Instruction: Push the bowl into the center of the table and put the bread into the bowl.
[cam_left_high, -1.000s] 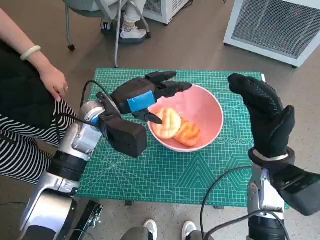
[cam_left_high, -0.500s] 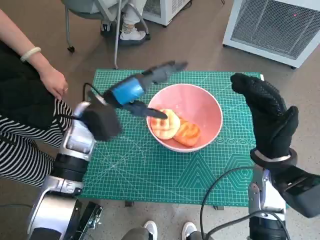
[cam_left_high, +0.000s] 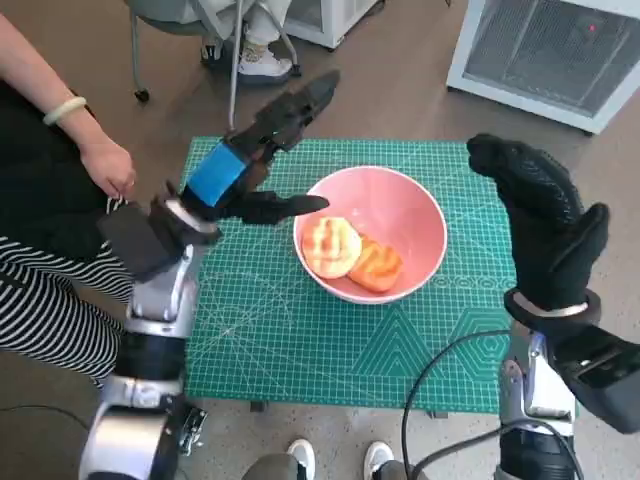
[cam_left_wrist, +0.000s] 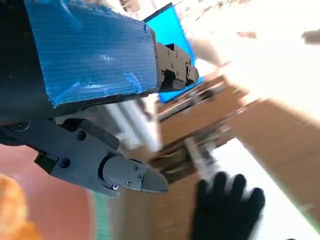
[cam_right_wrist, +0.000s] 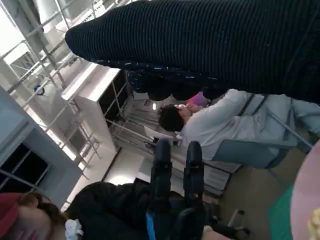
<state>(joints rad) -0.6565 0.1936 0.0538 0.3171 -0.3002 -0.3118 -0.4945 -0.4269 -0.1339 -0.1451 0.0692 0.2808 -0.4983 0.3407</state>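
A pink bowl stands near the middle of the green cutting mat. Two golden pieces of bread lie inside it, side by side. My left hand is raised above the mat to the left of the bowl, fingers spread and holding nothing. In the left wrist view its blue-taped back and black fingers are empty, with a corner of bread and the bowl's pink inside below. My right hand is lifted at the bowl's right, fingers curved, empty.
A person in a striped garment sits at the left, a hand close to the mat's left edge. A chair and feet are behind the table, a white grilled unit at the far right. Another seated person shows in the right wrist view.
My left hand has risen out of the bowl and swung up and to the left. The bread stays in the bowl. My right hand barely moved.
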